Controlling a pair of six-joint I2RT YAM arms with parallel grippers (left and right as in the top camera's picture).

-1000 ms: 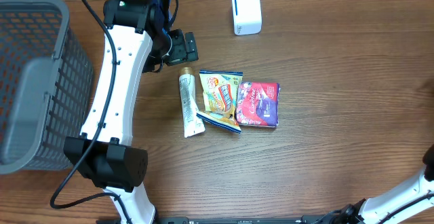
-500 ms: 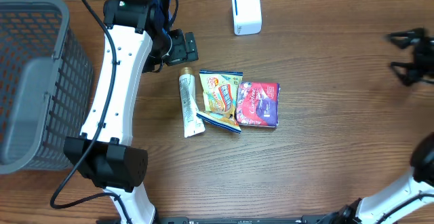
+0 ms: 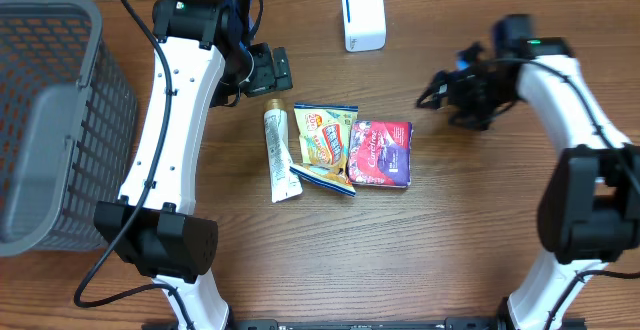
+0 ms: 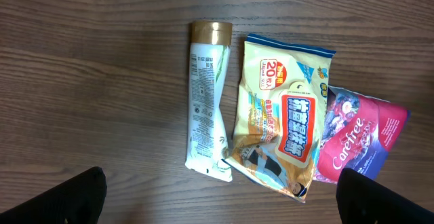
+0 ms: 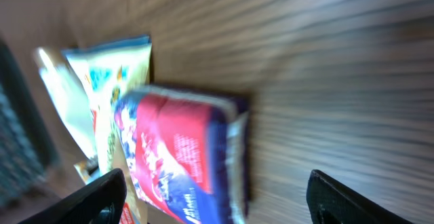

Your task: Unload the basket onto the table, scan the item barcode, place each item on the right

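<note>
Overhead: right gripper (image 3: pixel 432 95), jaws apart, is hovering near the red Carefree packet (image 3: pixel 380 153), likely needing a centred, level grasp; left gripper (image 3: pixel 275 73) is hanging spread too.

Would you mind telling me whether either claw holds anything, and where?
Nothing is held: the left claw and right claw are both open and empty.

Overhead: fixed high above, looking straight down on the whole tabletop (image 3: pixel 480 220).
Left wrist: facing down, fairly near, over the tube (image 4: pixel 207 102), yellow packet (image 4: pixel 285 115) and red packet (image 4: pixel 359 139).
Right wrist: low, slanted, blurred, close beside the red packet.
Shared: all three views take in that cluster.
</note>
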